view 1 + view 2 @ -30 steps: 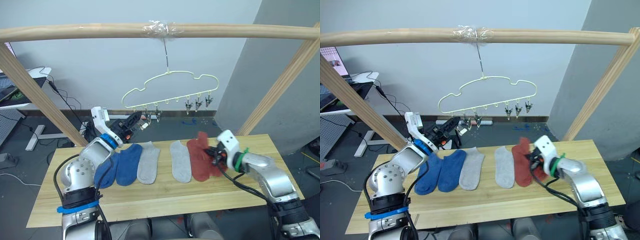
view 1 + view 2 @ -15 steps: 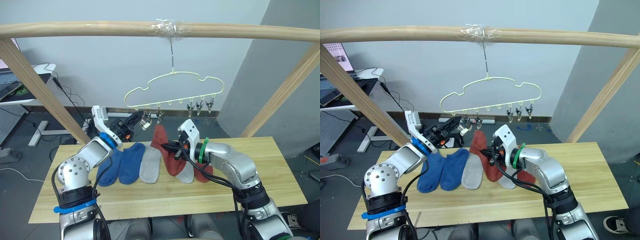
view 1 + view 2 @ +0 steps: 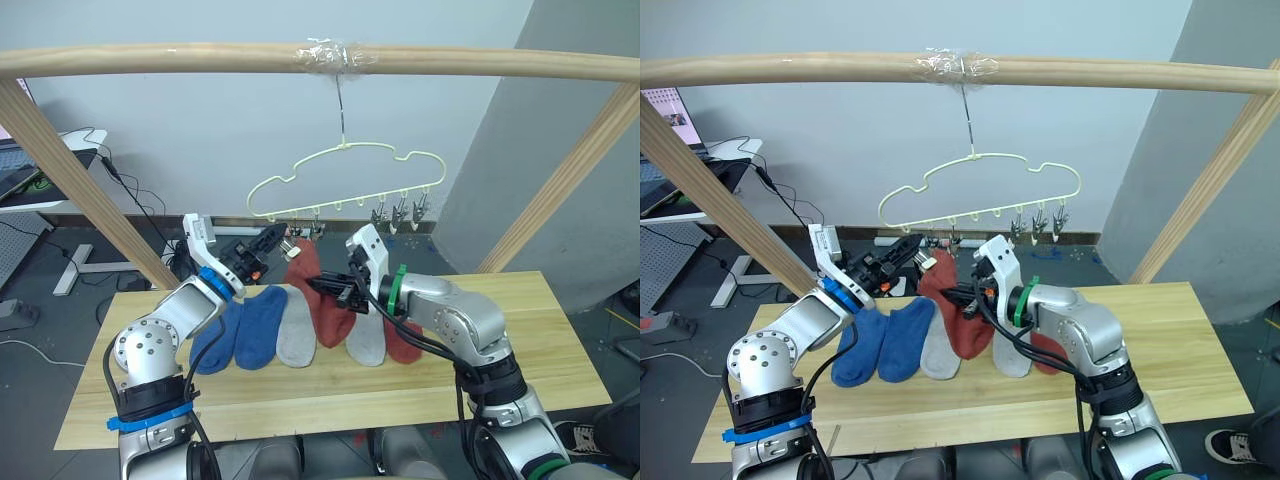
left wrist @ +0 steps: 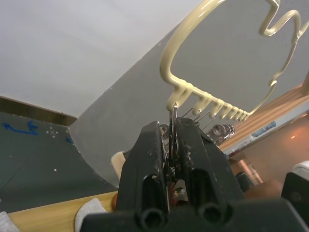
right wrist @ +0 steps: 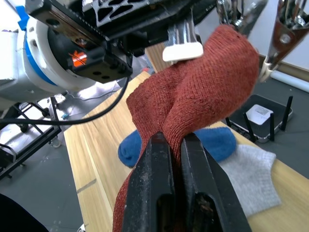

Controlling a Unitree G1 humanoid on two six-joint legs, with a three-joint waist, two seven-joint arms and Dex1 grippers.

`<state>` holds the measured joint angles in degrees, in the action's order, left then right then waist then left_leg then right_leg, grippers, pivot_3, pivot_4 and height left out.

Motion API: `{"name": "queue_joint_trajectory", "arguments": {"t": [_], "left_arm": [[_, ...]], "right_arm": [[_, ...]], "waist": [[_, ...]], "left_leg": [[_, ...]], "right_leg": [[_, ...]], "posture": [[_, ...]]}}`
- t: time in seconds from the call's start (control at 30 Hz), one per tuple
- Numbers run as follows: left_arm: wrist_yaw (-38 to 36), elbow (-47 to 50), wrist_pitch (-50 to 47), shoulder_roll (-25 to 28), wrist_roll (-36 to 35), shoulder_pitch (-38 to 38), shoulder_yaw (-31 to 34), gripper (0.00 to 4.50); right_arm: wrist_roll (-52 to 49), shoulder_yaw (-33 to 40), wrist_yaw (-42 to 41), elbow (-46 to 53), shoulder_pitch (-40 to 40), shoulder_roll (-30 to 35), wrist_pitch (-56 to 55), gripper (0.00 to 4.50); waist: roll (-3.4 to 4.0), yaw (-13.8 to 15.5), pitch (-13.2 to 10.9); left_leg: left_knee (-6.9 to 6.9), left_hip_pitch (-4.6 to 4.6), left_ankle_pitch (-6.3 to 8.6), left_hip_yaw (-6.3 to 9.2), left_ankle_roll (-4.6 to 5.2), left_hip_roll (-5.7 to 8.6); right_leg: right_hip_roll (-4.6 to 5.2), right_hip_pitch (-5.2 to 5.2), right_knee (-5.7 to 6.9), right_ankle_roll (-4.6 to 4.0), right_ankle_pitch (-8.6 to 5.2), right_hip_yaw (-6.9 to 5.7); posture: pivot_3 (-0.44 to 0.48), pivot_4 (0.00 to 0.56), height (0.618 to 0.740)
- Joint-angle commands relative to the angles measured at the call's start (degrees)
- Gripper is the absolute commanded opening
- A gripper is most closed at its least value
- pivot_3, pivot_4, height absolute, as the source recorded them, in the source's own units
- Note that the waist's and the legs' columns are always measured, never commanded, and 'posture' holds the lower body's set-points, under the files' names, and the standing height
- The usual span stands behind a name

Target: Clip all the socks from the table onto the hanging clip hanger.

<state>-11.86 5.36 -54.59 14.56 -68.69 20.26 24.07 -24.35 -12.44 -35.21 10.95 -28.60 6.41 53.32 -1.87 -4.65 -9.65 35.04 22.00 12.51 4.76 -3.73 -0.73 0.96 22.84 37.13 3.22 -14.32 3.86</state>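
The left gripper [image 3: 277,238] pinches a small grey metal clip [image 4: 172,126] on the pale wire clip hanger [image 3: 345,180], so the right gripper's [image 3: 322,286] fingers can lift the rust-red knit sock [image 3: 312,285] off the worktop [image 3: 520,350] to it.

Six socks in all: two blue socks [image 3: 213,338] [image 3: 258,323] and two light grey socks [image 3: 296,333] [image 3: 367,338] lie on the bench [image 3: 300,398], one rust-red sock [image 3: 402,343] lies there too at the right end of the row, and a second rust-red sock [image 3: 318,300] is lifted off the wood. One pale yellow-green hanger [image 3: 345,180] hangs from one wooden pole [image 3: 200,58], and along its lower edge run six small metal clips, of which three [image 3: 399,213] at the right hang clear while the others are partly hidden. Two robot hands are up by it, the left hand [image 3: 268,243] and the right hand [image 3: 320,286]
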Motion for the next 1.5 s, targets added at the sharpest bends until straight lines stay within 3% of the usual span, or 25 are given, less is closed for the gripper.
{"name": "queue_joint_trajectory", "arguments": {"t": [0.03, 0.33, 0.8, 1.1, 1.2, 1.33, 1.5], "left_arm": [[-0.2, 1.1, 0.4, 0.5, -1.5, 0.6, 0.1, 0.10], [-1.1, 2.0, 4.1, 0.6, 1.4, 0.8, -0.7, 0.10], [-1.6, 3.4, 3.5, 1.0, -1.9, -0.8, -0.2, 4.42], [-1.0, 5.9, 3.1, 5.6, -3.4, -4.0, 2.3, 4.49], [-1.6, 8.3, 2.3, 9.2, -3.2, -6.4, 2.4, 4.50], [-3.0, 10.1, 1.8, 12.4, -3.7, -9.0, 2.1, 4.50], [-4.6, 11.6, 4.2, 14.0, 0.9, -10.5, -0.1, 4.50]], "right_arm": [[-2.0, 1.6, 0.9, 0.1, -2.3, -1.7, -0.1, 0.09], [-2.5, 1.9, 2.1, -2.3, -4.0, -2.6, -1.1, 0.09], [-1.8, 0.4, 3.1, -4.1, -4.1, -4.1, -3.6, 0.00], [0.6, -1.3, 3.9, -6.4, -3.4, -4.3, -6.6, 0.00], [-1.2, -1.1, 2.9, -7.3, -3.4, -5.9, -5.5, 0.68], [-3.3, -0.1, 3.6, -7.7, -3.6, -8.5, -2.9, 2.10], [-1.0, 0.2, 6.1, -10.2, -3.2, -8.8, -2.9, 3.92]], "waist": [[0.00, 0.0, 0.0], [0.00, 0.0, 0.0], [0.00, 0.0, 0.0], [0.00, -0.1, 0.0], [0.00, -0.1, 0.0], [0.00, 0.0, 0.0], [0.00, 0.3, 0.0]], "left_leg": [[0.00, 0.00, 0.00, 0.00, 0.00, 0.00], [0.00, 0.13, 0.00, -0.01, 0.00, 0.00], [0.07, 0.48, -0.01, 0.03, 0.00, 0.00], [0.08, 0.48, -0.01, 0.03, 0.00, 0.00], [0.07, 0.49, -0.01, 0.03, 0.00, -0.02], [0.07, 0.50, -0.01, 0.04, 0.00, -0.02], [0.08, 0.49, -0.01, 0.04, 0.00, -0.01]], "right_leg": [[0.00, 0.00, 0.00, 0.00, 0.00, 0.00], [0.00, 0.13, 0.00, -0.11, 0.07, 0.01], [0.00, 0.43, 0.08, -0.25, 0.16, -0.03], [0.00, 0.43, 0.10, -0.25, 0.16, -0.03], [0.00, 0.47, 0.11, -0.26, 0.16, -0.03], [0.00, 0.47, 0.10, -0.26, 0.16, -0.04], [0.00, 0.46, 0.12, -0.27, 0.17, -0.07]], "posture": [[-0.031, 0.106, 0.740], [-0.028, 0.107, 0.740], [-0.015, 0.113, 0.740], [-0.021, 0.115, 0.740], [-0.014, 0.118, 0.740], [-0.004, 0.117, 0.740], [0.007, 0.116, 0.740]]}}
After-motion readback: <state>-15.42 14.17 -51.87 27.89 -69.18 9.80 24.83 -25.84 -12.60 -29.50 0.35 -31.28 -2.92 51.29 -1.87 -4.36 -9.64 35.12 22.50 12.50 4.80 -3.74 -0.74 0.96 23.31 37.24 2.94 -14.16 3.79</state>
